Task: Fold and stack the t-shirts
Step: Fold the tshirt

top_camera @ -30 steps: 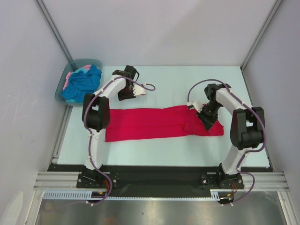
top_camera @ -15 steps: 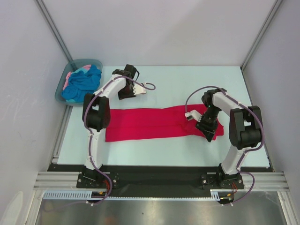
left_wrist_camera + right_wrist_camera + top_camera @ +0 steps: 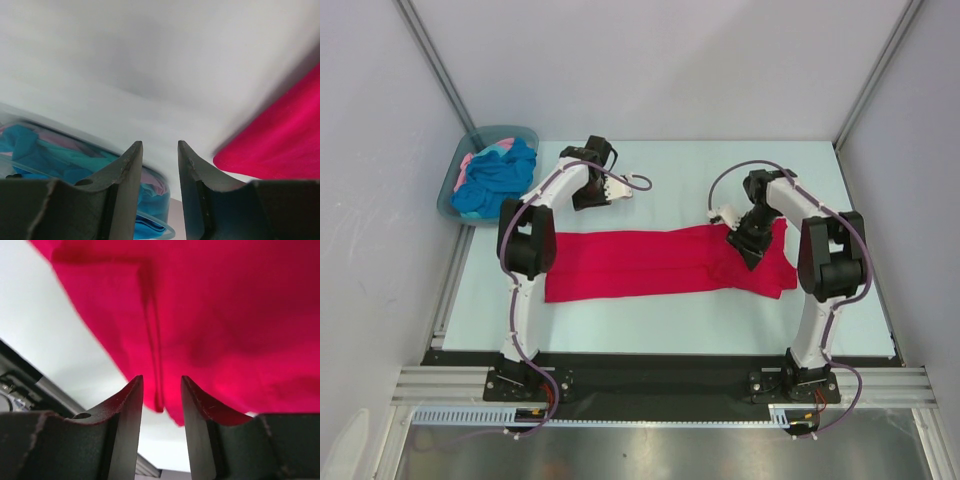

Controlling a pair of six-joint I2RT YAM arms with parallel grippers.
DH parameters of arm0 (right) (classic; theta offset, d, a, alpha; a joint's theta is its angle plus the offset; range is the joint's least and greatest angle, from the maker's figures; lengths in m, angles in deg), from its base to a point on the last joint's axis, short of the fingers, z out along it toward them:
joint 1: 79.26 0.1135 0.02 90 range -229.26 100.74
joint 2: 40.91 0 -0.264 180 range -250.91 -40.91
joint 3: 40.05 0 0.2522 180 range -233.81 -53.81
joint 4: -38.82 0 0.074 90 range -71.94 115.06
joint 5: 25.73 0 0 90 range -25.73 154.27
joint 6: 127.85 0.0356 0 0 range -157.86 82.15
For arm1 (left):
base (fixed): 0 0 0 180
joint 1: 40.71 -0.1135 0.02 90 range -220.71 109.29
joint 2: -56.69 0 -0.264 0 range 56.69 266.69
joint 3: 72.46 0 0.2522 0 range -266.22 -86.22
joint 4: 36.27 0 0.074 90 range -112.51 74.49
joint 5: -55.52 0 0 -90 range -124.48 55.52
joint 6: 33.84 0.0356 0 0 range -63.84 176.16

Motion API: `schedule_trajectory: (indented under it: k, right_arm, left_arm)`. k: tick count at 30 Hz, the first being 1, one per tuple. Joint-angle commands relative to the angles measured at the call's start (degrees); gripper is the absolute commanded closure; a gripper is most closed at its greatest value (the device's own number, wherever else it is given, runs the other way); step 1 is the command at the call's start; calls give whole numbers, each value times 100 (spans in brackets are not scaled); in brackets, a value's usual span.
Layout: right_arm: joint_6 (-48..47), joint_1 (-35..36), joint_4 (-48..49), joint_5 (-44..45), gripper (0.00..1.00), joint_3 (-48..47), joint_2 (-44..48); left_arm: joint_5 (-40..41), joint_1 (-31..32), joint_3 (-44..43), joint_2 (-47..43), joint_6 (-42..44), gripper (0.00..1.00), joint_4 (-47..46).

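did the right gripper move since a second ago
Yes. The right gripper has shifted slightly left and toward the table's far edge, and is now over the red shirt's right part.

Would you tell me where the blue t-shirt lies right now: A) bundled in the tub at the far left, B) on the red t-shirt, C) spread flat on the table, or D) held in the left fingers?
A: the blue t-shirt sits crumpled inside the tub at the far left.

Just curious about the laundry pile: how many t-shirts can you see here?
3. A red shirt lies flat on the table; a blue shirt and a pink shirt are bunched in the tub, far left. Others may hide beneath.
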Motion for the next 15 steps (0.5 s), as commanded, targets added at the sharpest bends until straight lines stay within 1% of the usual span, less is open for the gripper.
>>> schedule_trajectory:
  k: [1, 5, 15]
  right_arm:
    - [240, 180, 289, -153, 58, -331, -331]
    - [205, 347, 289, -276, 58, -533, -586]
    - [135, 646, 175, -558, 54, -814, -736]
  left_arm:
    - [64, -5, -220, -18, 115, 60, 32]
    - [73, -5, -149, -114, 89, 60, 41]
    - [90, -5, 141, -290, -25, 60, 32]
